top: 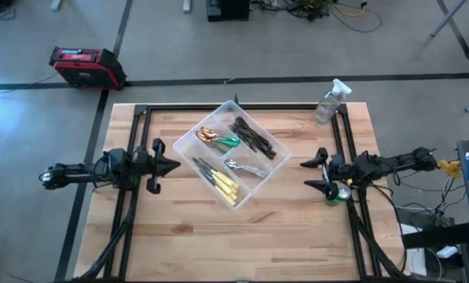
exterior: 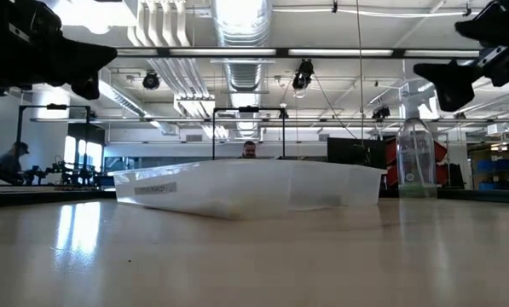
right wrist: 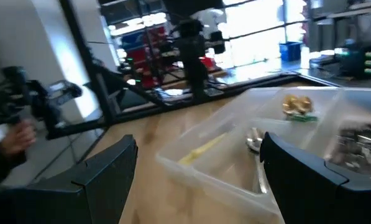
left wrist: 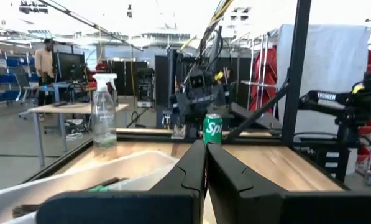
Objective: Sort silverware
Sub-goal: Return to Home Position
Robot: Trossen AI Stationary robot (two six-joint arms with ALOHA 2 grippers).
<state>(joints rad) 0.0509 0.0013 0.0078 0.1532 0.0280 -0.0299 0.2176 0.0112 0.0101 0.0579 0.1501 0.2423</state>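
A clear divided tray (top: 275,146) sits at the table's middle and holds the silverware. In it lie gold spoons with a green-handled piece (top: 214,137), dark forks (top: 252,135), silver spoons (top: 246,167) and yellow-handled knives (top: 220,181), each kind in its own compartment. My left gripper (top: 176,165) hovers left of the tray, shut on nothing, pointing level at it. My right gripper (top: 306,174) hovers right of the tray, open and empty. The right wrist view shows the knives (right wrist: 201,149) and the silver spoons (right wrist: 255,140) between its spread fingers.
A clear spray bottle (top: 329,102) stands at the table's far right corner. A green can (top: 341,193) stands under my right arm. A red case (top: 86,67) lies on the floor beyond the table. Bare wood lies along the near side.
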